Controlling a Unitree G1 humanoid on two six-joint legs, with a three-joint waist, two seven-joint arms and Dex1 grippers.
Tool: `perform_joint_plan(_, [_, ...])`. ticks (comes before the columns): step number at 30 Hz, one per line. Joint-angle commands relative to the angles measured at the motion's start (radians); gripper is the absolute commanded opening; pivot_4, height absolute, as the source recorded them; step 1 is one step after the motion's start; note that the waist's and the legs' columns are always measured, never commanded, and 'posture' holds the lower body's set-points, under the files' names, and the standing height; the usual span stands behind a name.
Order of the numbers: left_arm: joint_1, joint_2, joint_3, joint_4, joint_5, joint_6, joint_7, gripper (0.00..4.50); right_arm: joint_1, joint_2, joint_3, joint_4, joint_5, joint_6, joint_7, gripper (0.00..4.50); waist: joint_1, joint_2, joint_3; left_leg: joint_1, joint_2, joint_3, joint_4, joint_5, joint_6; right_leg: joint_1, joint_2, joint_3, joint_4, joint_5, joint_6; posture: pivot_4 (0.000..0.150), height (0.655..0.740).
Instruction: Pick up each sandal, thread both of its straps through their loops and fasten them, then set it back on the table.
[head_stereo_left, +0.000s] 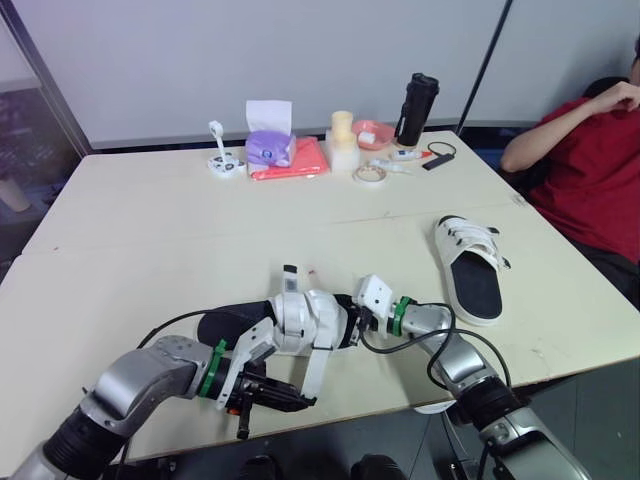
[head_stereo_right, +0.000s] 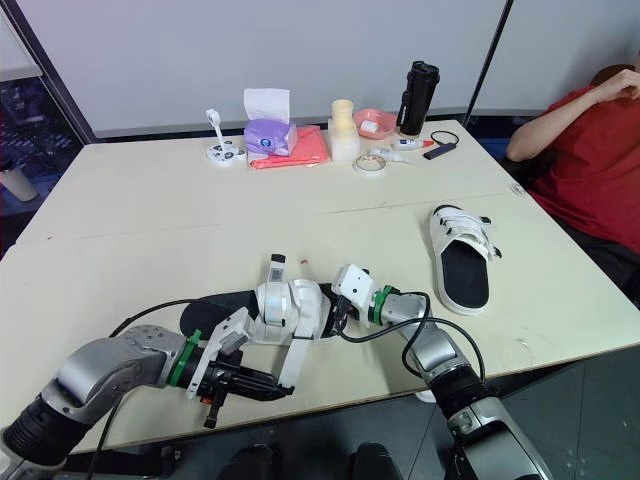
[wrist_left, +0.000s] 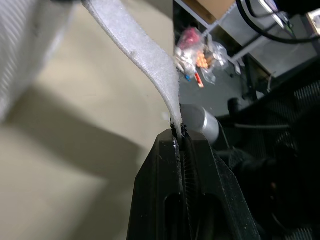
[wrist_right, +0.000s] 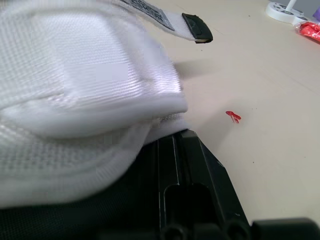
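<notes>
Pressed together on the free end of a white strap (wrist_left: 145, 65), the jaws of the left gripper (wrist_left: 178, 134) are seen closest in the left wrist view, with the strap rising away from the fingertips; a bag of small coloured items (wrist_left: 200, 50) is caught past the table edge there. From the head views the same strap is noted hanging from the near sandal (head_stereo_left: 300, 320) down to the gripper, just over the table's (head_stereo_left: 150, 230) front edge. The right gripper (head_stereo_left: 350, 325) is set against the sandal's right end; in its wrist view the jaws appear closed on the edge of the padded white upper, which bulges over them. A second strap tip with a black tab (wrist_right: 197, 27) and a small red mark (wrist_right: 232, 116) on the tabletop are recorded there too. The near sandal rests at the front of the table, black sole pointing left. The other sandal (head_stereo_left: 472, 272) lies well apart, to the right. A tissue box (head_stereo_left: 268, 148), bottle (head_stereo_left: 415, 110) and tape roll (head_stereo_left: 370, 175) are ranged along the far side. A person in a red shirt (head_stereo_left: 590, 160) is seated at the right corner.
</notes>
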Motion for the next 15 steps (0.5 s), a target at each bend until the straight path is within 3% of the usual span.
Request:
perform_joint_plan(1, [0.006, 0.028, -0.003, -0.035, -0.008, -0.022, -0.060, 0.01, 0.084, -0.035, 0.049, 0.204, -0.106, 0.102, -0.016, 0.00, 0.000, 0.000, 0.000, 0.000, 0.000, 0.000, 0.000, 0.000, 0.000, 0.000, 0.000, 0.000, 0.000, 0.000, 0.000, 0.150, 0.7400])
perform_joint_plan(10, [0.019, 0.053, 0.012, -0.077, -0.041, -0.040, -0.123, 0.01, 0.083, -0.037, 0.047, 0.205, -0.106, 0.102, -0.015, 0.00, -0.001, 0.001, 0.000, -0.001, 0.000, 0.001, -0.001, 0.000, 0.000, -0.001, -0.001, 0.000, 0.000, 0.000, 0.000, 0.150, 0.7400])
perform_joint_plan(15, [-0.052, -0.050, 0.125, -0.047, -0.186, 0.038, -0.056, 0.01, 0.083, -0.035, 0.048, 0.206, -0.106, 0.103, -0.016, 0.00, 0.001, 0.000, 0.000, -0.001, 0.000, 0.001, -0.001, 0.000, 0.000, -0.001, -0.001, -0.001, 0.000, 0.000, 0.000, 0.150, 0.7400])
